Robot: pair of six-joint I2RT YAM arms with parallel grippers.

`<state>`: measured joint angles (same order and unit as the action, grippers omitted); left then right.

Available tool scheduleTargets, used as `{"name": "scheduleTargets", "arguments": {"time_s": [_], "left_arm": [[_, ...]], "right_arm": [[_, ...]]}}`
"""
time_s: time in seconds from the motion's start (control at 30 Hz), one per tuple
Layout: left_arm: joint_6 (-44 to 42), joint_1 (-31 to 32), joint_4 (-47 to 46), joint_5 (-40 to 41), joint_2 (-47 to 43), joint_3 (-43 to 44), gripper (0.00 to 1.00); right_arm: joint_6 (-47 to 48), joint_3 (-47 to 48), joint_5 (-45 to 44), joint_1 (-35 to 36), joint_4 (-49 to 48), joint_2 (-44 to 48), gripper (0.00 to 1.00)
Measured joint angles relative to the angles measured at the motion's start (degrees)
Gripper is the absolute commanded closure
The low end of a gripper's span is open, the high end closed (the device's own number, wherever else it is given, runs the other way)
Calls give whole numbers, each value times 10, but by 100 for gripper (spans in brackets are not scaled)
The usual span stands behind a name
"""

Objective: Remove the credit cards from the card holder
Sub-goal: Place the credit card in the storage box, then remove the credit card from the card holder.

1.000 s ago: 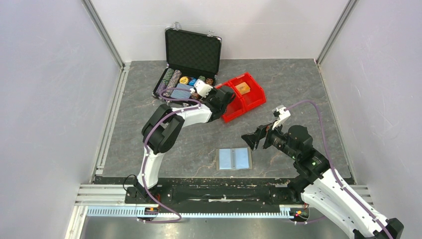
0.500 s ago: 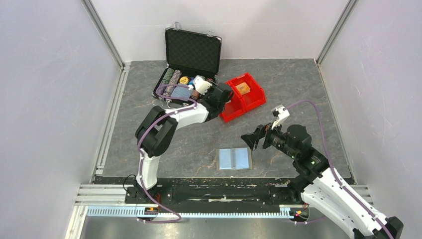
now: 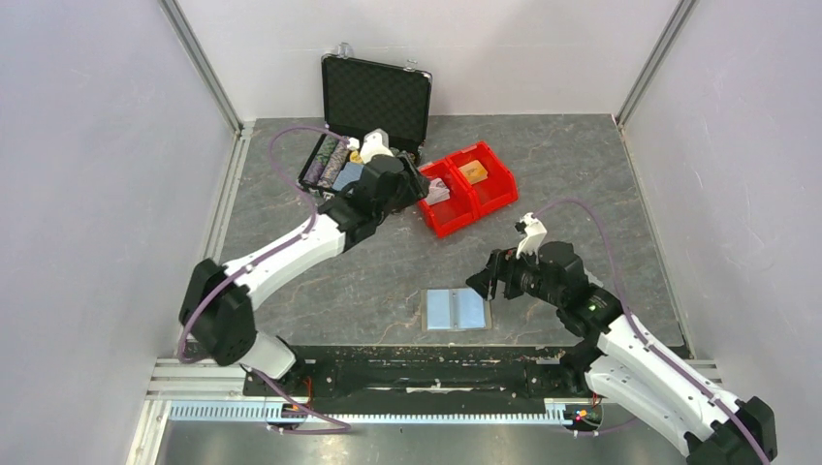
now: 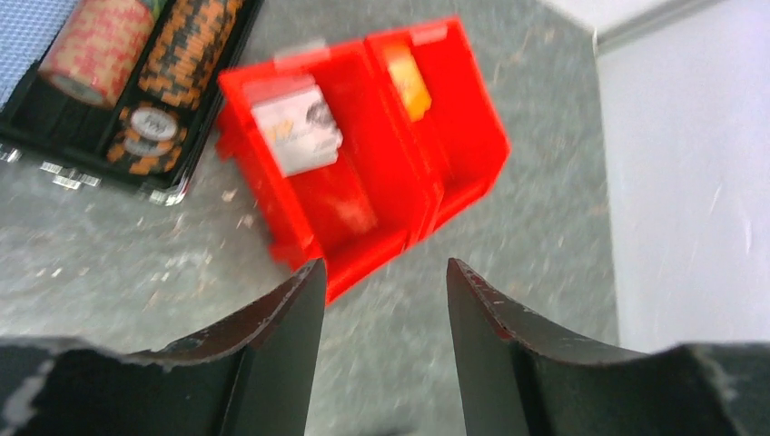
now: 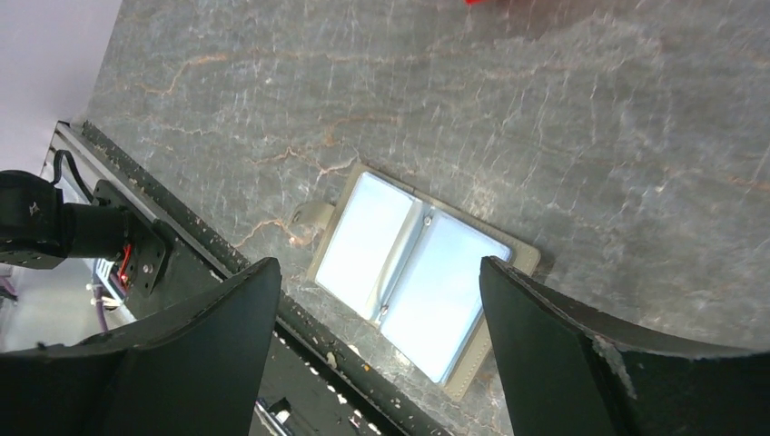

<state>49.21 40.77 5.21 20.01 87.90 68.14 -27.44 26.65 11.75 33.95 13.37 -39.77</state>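
Observation:
The card holder point(image 3: 458, 309) lies spread open on the grey table near the front edge, grey outside with two light blue inner panels point(image 5: 413, 286). No credit cards can be made out in it. My right gripper point(image 3: 483, 281) hovers just right of and above it, open, and the holder shows between its wide jaws point(image 5: 379, 263). My left gripper point(image 3: 414, 186) is open at the back, beside the red bins, with nothing between its fingers point(image 4: 381, 263). A pale flat piece point(image 4: 295, 134) lies in the left bin, too blurred to identify.
Two joined red bins point(image 3: 488, 192) sit at the back centre, and an orange item point(image 4: 409, 82) is in the right one. The open black poker-chip case point(image 3: 373, 97) stands behind the left gripper, chips point(image 4: 136, 54) in rows. Walls close in on both sides.
My left arm has stretched out leftward, and its gripper has drawn back slightly from the red bins and opened wider. My right gripper has dropped closer to the card holder.

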Motion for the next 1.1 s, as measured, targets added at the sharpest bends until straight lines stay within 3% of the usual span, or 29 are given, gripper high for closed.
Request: {"name": "scheduleTargets", "arguments": {"time_s": [0.2,0.5,0.67,1.1], "left_arm": [[-63,-3,90,-120,-80,-76,27],[-73,6,107,-279,-87,-239,25],[-76,11,86,-321,-75,-254,26],[-78,40,49,-363,-38,-296,34]], "right_arm": [[-41,-35,15,0,-34,-32,29],[-85,-49,-35,68,-74,-95,24],[-99,-47,-87,126,-74,-122,23],[-120,-26,-152,170,-85,-161,24]]}}
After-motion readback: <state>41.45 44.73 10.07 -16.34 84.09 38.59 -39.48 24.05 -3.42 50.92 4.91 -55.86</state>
